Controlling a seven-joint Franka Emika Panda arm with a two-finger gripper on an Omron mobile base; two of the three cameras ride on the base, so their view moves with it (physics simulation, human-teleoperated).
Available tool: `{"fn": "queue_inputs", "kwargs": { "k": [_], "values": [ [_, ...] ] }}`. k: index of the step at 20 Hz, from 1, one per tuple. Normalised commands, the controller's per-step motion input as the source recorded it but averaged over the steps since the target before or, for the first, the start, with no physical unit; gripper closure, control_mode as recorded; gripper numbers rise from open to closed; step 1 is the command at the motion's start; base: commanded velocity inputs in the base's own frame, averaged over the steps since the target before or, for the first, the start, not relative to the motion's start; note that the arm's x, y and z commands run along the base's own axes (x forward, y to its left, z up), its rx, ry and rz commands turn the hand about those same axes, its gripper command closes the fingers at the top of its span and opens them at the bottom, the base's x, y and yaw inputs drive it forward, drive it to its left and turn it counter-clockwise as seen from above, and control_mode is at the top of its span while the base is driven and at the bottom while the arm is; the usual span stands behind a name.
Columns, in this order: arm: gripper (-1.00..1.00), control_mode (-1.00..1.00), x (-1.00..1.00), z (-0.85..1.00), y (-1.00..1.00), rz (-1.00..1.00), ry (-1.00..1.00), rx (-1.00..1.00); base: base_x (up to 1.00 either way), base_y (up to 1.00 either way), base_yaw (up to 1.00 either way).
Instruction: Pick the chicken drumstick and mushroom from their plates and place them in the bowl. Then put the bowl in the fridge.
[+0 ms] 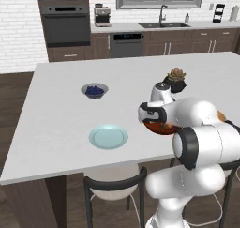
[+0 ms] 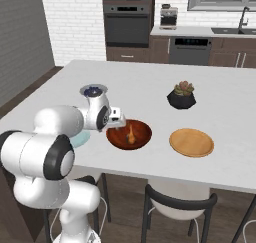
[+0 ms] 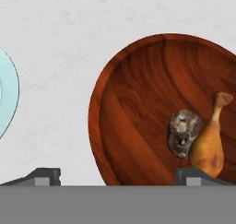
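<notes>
Reddish-brown and glossy, the wide shallow wooden bowl [image 3: 156, 112] lies directly under the two-finger gripper [image 3: 122, 177], whose small dark finger tips [image 3: 46, 176] stand wide apart with nothing between them; one tip sits over bare white counter [image 3: 60, 48] and the other over the bowl's inner wall. Inside the bowl the small golden-orange chicken drumstick [image 3: 208, 144] lies with its pale bone end pointing away from the tips, and the tiny brown-grey mushroom [image 3: 183, 133] touches it on one side. From the hand camera a sliver of the pale light-blue ceramic plate [image 3: 7, 98] shows at the edge, apart from the bowl. The right base view shows the bowl [image 2: 129, 134] near the front edge of the white island, with the drumstick [image 2: 131, 133] as an orange streak in it, though the mushroom is too small to pick out there; the bare tan-orange round wooden plate [image 2: 191, 142] lies just beside the bowl. In the left base view the arm covers most of the bowl [image 1: 159, 127], while the blue plate [image 1: 108, 137] lies in plain sight with nothing on it.
</notes>
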Motion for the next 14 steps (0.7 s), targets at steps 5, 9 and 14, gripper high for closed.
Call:
{"fn": "queue_inputs", "kwargs": {
  "k": [5,9,14],
  "values": [
    [-1.0,-1.0,0.0,-0.06,0.18,-0.04,0.0,-0.05,0.0,0.0,0.0],
    [-1.0,-1.0,0.0,-0.23,0.03,-0.04,0.0,-0.05,0.0,0.0,0.0],
    [-1.0,-1.0,0.0,-0.36,0.0,-0.03,0.0,-0.08,0.0,0.0,0.0]
  ]
}}
